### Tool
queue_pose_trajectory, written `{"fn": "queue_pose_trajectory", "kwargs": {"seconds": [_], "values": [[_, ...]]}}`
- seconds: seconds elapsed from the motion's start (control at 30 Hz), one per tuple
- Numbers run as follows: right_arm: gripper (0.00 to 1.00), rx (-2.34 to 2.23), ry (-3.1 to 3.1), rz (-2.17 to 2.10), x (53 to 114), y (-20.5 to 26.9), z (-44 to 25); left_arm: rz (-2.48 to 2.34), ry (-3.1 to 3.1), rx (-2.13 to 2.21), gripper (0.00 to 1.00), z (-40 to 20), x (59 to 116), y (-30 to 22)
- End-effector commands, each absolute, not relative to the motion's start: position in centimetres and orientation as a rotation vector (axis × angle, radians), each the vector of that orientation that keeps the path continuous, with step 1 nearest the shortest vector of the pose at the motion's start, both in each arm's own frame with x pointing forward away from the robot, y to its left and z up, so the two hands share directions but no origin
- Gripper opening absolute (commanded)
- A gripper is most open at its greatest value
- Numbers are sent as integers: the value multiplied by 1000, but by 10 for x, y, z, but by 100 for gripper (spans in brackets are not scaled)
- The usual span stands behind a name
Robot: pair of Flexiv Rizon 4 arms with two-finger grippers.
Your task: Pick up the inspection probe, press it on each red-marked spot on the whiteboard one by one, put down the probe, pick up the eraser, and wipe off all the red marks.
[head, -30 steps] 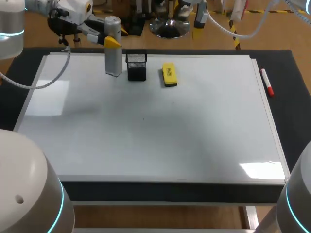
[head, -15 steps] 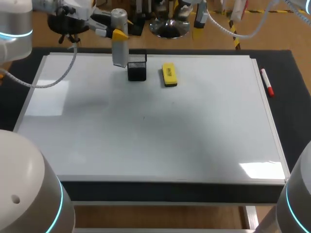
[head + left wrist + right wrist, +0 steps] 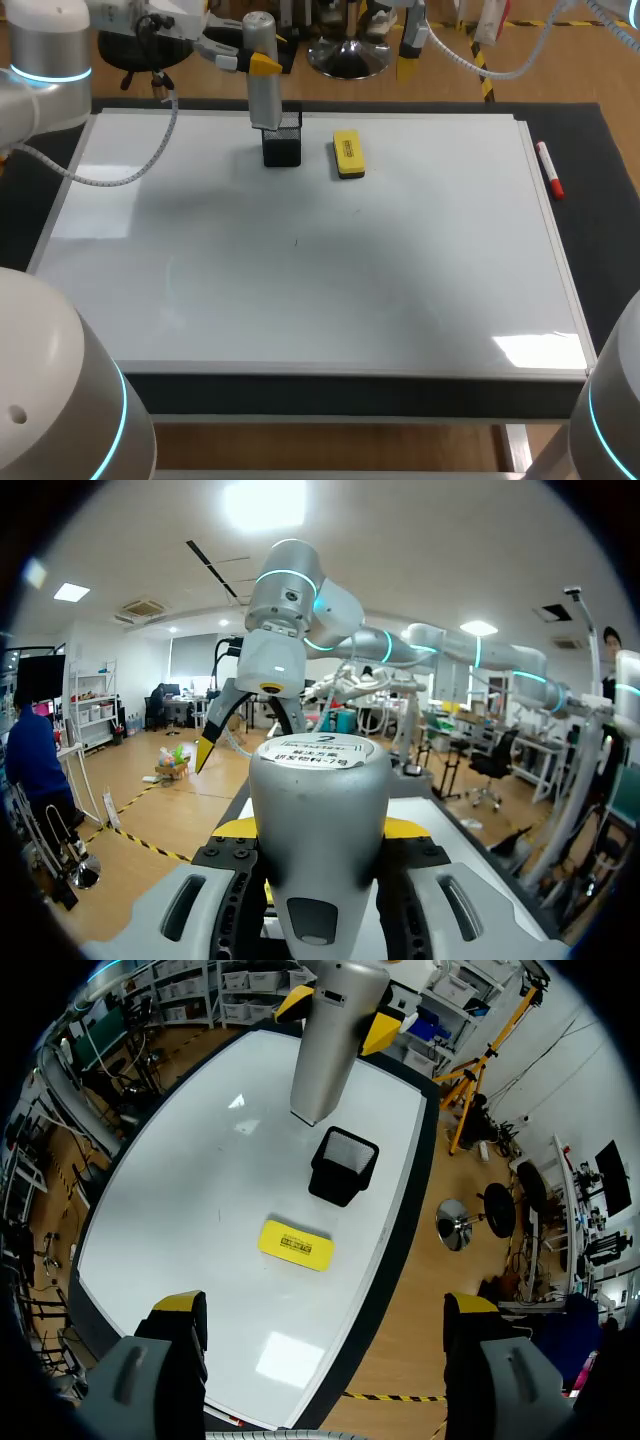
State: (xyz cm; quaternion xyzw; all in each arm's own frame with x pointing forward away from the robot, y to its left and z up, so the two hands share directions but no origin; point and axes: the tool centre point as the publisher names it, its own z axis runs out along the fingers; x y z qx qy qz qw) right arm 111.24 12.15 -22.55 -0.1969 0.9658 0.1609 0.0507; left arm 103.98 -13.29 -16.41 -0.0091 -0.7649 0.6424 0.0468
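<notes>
Now the left tool (image 3: 258,63) clenches the inspection probe (image 3: 264,100) upright, its lower end poised just above the black mesh holder (image 3: 283,150).

Grey probe (image 3: 263,100), yellow eraser (image 3: 348,154), holder (image 3: 283,150) — black mesh

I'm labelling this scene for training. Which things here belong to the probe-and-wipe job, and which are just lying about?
Job in hand:
- inspection probe
- yellow eraser
- whiteboard
- black mesh holder, probably the probe's stand

Lying about:
- red marker, beside the whiteboard
</notes>
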Motion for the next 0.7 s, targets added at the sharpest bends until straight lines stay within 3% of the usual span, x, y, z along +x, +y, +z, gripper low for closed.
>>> {"fn": "queue_pose_trajectory", "kwargs": {"seconds": [0.03,0.7], "values": [[100,-601,2942,485,1112,121,-224,1976,-2331,-16,0,-166,1049,-134],[100,-601,2942,485,1112,121,-224,2053,-2359,35,0,-179,1073,-144]]}}
